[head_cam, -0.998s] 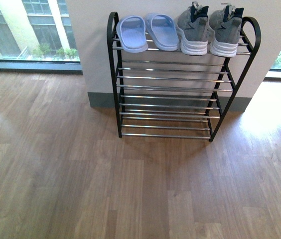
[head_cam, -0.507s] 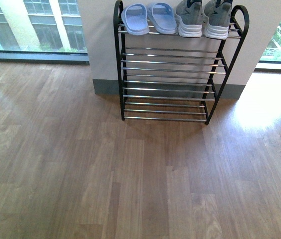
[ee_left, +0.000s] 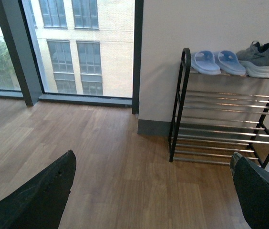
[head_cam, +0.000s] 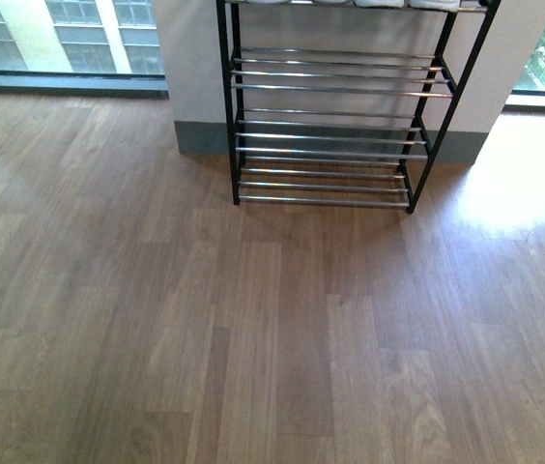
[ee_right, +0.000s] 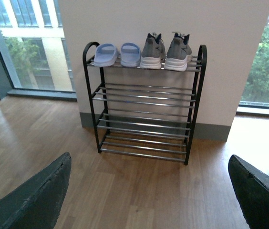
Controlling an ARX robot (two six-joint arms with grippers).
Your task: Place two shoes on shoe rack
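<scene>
Two light blue slippers [ee_right: 106, 55] [ee_right: 130, 54] lie side by side at the left end of the shoe rack's [ee_right: 144, 126] top shelf. The left wrist view shows the same pair [ee_left: 205, 62] [ee_left: 232, 62] on the rack [ee_left: 220, 129]. In the front view the rack's lower shelves [head_cam: 330, 135] show in full; its top shelf is partly cut off by the frame edge. My left gripper [ee_left: 151, 191] is open over bare floor, well short of the rack. My right gripper [ee_right: 149, 195] is open too, holding nothing, also away from the rack.
A pair of grey sneakers [ee_right: 165, 51] fills the right half of the top shelf. The rack stands against a white wall [ee_right: 230, 57] between floor-length windows [ee_left: 77, 47]. Wooden floor [head_cam: 272, 329] stretches in front of the rack.
In the front view the rack has slid upward in the picture, and the top shelf with the shoes has reached the top edge. No arm appears in that view.
</scene>
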